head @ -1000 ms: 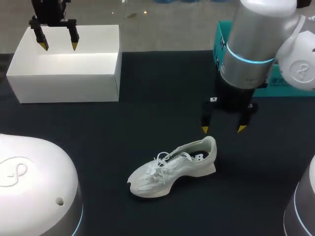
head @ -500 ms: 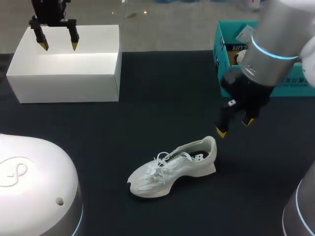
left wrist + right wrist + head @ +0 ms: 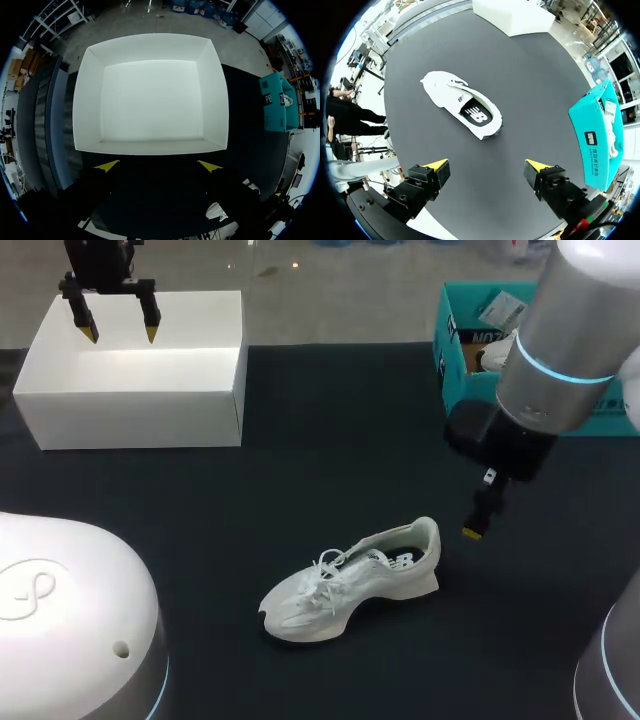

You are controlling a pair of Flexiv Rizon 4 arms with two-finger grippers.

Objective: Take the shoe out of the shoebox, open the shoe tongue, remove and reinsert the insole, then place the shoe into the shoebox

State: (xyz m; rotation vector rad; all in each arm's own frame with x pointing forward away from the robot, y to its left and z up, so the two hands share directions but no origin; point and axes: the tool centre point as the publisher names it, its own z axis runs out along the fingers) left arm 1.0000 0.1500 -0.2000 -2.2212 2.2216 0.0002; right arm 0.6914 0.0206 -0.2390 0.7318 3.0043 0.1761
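The white shoe [image 3: 350, 578] is seen lying on its sole on the dark worktop [image 3: 330, 420], about halfway between the left and right edges and nearer the front edge than the back. Its toe is turned toward the front left corner and its heel toward the right edge. The laces are tied over the tongue, and a dark insole is seen through the opening in the right wrist view [image 3: 462, 107]. The right hand [image 3: 478, 525] is held high above the worktop near the heel, on its right-edge side, not touching it. Its fingers [image 3: 437, 164] are spread wide, and nothing is held. A teal box [image 3: 520, 350] is set at the back right corner. A white box [image 3: 130, 370] is set at the back left corner, its top open. The left hand [image 3: 119, 334] is held up near the front wall of that box, fingers wide apart, with nothing gripped.
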